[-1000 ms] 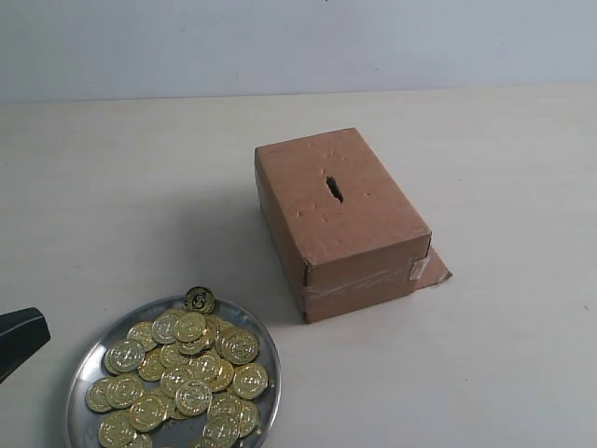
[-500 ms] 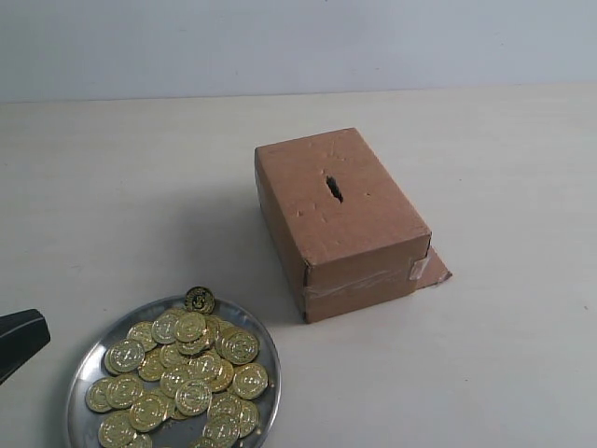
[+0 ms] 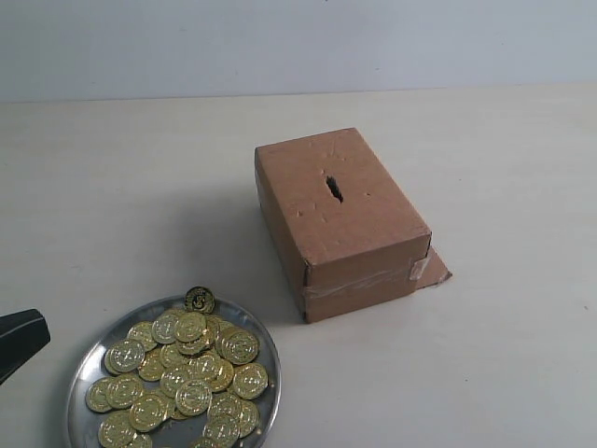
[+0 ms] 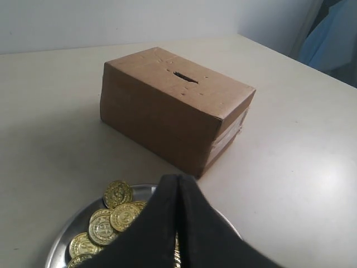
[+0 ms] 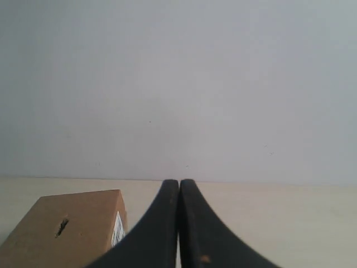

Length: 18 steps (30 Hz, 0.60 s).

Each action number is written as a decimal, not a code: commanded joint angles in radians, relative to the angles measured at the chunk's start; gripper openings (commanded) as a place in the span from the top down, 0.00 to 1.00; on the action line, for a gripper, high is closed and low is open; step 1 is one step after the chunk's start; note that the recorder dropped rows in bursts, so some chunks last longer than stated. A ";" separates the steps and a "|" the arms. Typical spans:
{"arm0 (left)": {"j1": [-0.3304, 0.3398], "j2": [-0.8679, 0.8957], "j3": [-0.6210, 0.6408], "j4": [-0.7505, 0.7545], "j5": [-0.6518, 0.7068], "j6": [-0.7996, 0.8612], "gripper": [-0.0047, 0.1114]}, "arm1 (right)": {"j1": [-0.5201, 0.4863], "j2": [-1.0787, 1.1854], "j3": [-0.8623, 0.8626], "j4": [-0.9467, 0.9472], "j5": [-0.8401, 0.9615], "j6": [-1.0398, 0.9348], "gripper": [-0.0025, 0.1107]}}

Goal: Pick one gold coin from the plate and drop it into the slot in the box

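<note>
A round silver plate (image 3: 88, 356) holds several gold coins (image 3: 191, 369) at the front left; one coin (image 3: 199, 300) leans on its far rim. The brown cardboard box (image 3: 359, 238) stands to the right of it, with the dark slot (image 3: 333, 188) in its top. In the left wrist view my left gripper (image 4: 178, 178) is shut and empty above the plate (image 4: 146, 190), with coins (image 4: 117, 193) beside it and the box (image 4: 167, 114) with its slot (image 4: 184, 77) beyond. Only its black tip (image 3: 19, 341) shows at the exterior view's left edge. My right gripper (image 5: 179, 183) is shut, far from the box (image 5: 83, 220).
A small cardboard flap (image 3: 436, 269) juts from the box's taped end. The pale table (image 3: 121, 205) stretches around plate and box, with a plain light wall (image 3: 298, 42) behind.
</note>
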 commanded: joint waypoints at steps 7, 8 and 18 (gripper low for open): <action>-0.006 -0.008 0.004 0.000 0.000 -0.006 0.96 | -0.067 -0.007 0.004 -0.966 -0.027 0.942 0.98; -0.006 -0.008 0.004 0.000 0.000 -0.006 0.96 | -0.081 -0.007 0.004 -1.120 -0.027 1.091 0.98; -0.006 -0.008 0.004 0.000 0.002 -0.006 0.96 | -0.127 -0.007 0.004 -1.539 0.215 1.484 0.98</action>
